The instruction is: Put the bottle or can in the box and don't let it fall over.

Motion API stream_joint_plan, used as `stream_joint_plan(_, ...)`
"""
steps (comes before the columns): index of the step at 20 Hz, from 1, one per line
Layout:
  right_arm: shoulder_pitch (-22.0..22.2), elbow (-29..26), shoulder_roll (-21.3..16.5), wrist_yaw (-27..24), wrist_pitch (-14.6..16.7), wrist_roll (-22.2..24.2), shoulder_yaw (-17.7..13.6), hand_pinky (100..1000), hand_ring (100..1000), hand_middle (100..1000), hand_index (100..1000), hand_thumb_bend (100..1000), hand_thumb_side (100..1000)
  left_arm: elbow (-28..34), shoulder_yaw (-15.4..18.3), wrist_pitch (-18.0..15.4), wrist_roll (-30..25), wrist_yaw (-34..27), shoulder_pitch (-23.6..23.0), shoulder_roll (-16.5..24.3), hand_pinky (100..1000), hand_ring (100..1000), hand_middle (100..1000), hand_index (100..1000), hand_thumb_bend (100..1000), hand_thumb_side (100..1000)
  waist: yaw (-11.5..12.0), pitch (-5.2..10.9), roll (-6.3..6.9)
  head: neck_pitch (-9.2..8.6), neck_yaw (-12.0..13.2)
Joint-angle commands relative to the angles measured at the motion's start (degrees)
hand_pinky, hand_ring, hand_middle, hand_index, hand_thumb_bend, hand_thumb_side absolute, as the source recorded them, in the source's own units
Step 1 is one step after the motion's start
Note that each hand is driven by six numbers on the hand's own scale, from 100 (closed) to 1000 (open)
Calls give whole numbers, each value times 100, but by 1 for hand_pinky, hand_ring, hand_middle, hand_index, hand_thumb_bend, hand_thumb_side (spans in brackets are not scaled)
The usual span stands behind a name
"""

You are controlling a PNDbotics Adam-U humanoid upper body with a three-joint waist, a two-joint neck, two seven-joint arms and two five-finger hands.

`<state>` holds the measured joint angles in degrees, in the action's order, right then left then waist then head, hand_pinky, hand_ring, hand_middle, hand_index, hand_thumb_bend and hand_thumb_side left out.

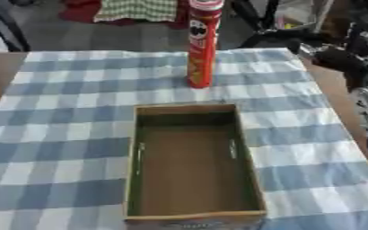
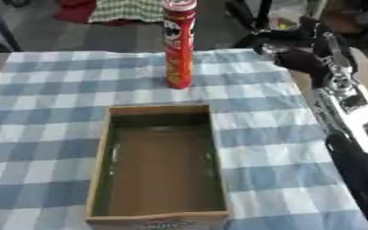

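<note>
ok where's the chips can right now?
The red chips can stands upright on the checked cloth just beyond the far end of the empty box, with the right hand off to its right, not touching.

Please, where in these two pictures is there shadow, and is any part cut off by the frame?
Left eye view: the box has dark inner walls in shadow; the red can is cropped at the top edge. Right eye view: the right robot hand looks dark, details unclear.
</note>
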<state>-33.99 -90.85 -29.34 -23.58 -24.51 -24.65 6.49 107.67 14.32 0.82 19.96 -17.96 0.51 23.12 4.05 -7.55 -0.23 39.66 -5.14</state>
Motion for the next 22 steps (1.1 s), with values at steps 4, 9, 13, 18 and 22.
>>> stream_joint_plan(4,-567,748,162,-2,78,313,130,845,1000,959,910,654,100,46,-6,3,-41,-13,71,105,1000,829,889,802,446,593,40,20,9,-123,-54)
stream_joint_plan(9,-969,1367,417,76,225,533,195,849,1000,963,914,659,100,45,-25,8,-66,-21,102,94,1000,829,888,802,446,594,64,-19,27,-176,-83)
stream_joint_plan(13,-1196,1742,561,165,377,738,221,849,1000,964,914,661,100,43,-40,18,-96,-24,124,83,1000,829,889,802,446,595,80,-53,39,-217,-133)
stream_joint_plan(18,-1400,1985,669,232,577,1036,248,851,1000,966,915,664,100,41,-53,33,-125,-22,151,63,1000,830,889,802,446,596,104,-110,52,-268,-210)
stream_joint_plan(22,-1524,2066,734,259,667,1171,246,851,1000,967,915,665,100,43,-59,39,-142,-22,167,47,1000,830,889,803,446,597,122,-158,66,-290,-286)
